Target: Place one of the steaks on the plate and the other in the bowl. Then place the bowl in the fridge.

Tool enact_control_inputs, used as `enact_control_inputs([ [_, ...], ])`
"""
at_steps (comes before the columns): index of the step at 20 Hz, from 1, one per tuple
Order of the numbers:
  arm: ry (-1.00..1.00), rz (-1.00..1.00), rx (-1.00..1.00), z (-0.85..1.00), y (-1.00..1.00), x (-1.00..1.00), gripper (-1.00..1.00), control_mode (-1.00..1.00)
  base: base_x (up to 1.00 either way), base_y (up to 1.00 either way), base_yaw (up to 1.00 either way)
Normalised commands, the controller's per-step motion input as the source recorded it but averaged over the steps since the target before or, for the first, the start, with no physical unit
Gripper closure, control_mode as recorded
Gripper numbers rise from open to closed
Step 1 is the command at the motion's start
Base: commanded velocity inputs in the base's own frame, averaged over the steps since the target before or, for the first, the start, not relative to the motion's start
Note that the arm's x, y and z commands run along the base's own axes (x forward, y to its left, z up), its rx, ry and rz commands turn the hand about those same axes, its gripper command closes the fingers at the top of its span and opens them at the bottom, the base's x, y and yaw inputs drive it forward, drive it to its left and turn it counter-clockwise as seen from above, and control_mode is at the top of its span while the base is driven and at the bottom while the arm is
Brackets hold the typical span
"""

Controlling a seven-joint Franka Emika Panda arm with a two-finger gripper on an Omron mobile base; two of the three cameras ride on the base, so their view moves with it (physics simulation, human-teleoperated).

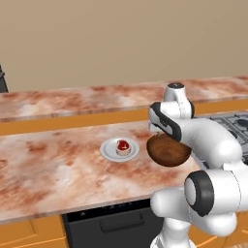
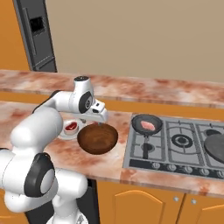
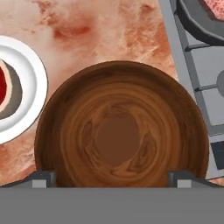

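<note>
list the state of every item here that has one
deep red steak: lying on the plate
small round white-grey plate: holding that steak
dark brown wooden bowl: empty
pale pink steak: in the frying pan
dark grey frying pan: on the stove
gripper: jaws open above the bowl
tall grey fridge: closed

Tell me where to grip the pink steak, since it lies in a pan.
Come straight down on the pink steak with the open gripper, pinching across its narrow width: it lies flat inside the pan, whose raised rim blocks side approaches.
</note>
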Motion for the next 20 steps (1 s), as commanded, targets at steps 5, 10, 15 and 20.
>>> enact_control_inputs([
  [5,0.00,0.00,0.00,0.00,0.00,0.00,-1.00,1.00,0.39,-0.40,0.03],
  [10,0.00,0.00,0.00,0.00,0.00,0.00,-1.00,1.00,0.31,-0.40,0.04],
  [15,0.00,0.00,0.00,0.00,-0.28,0.11,-1.00,-1.00,0.01,-0.09,0.00],
  [20,0.01,0.03,0.00,0.00,-0.63,0.51,-1.00,-1.00,0.00,0.00,0.00],
])
